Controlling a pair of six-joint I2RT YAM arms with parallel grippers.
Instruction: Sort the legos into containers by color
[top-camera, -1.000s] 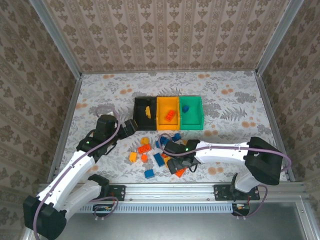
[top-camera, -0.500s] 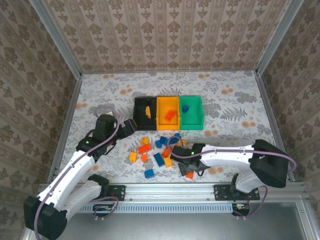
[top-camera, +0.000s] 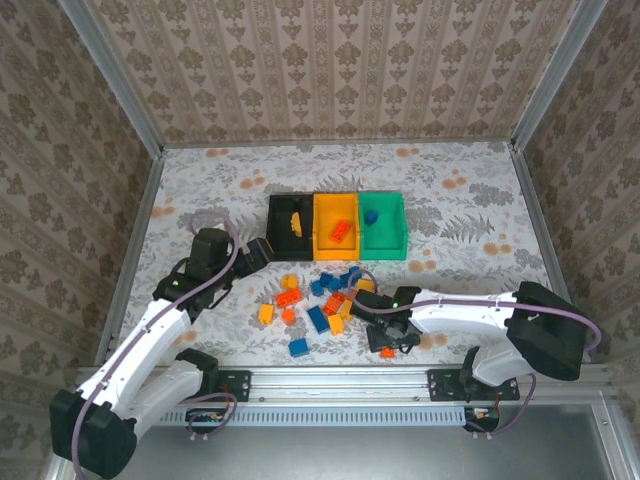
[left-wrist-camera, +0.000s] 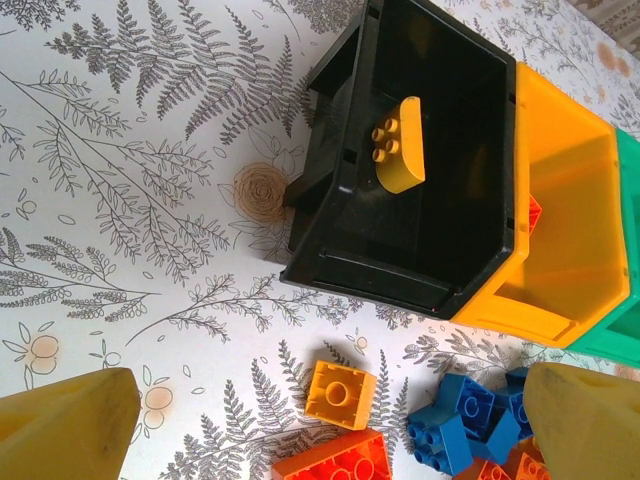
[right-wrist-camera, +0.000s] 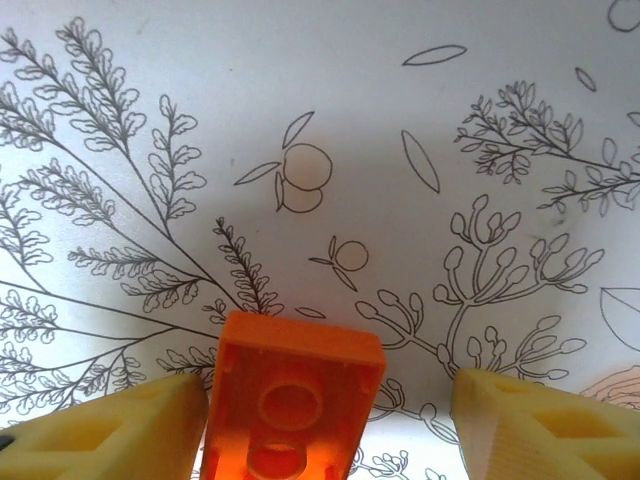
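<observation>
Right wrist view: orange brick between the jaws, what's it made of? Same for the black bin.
Orange brick: probably rigid moulded plastic, smooth and slightly glossy. It lies with its hollow underside up, showing crisp edges and round tubes.
Black bin: also looks like moulded plastic, with a semi-gloss finish. The walls are thin and a soft sheen runs along the rim.

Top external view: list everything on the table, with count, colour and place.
Black bin: one, left end of the row; holds one yellow lego.
Orange bin: one, middle; holds one red-orange lego.
Green bin: one, right end; holds one blue lego.
Loose legos: about a dozen, yellow-orange, red-orange and blue, scattered in front of the bins.
Nearest lego: one, red-orange, on the table towards the near edge.
Table: one, white with a floral pattern.
Left gripper: open, near the black bin.
Right gripper: open, fingers either side of the nearest lego.
</observation>
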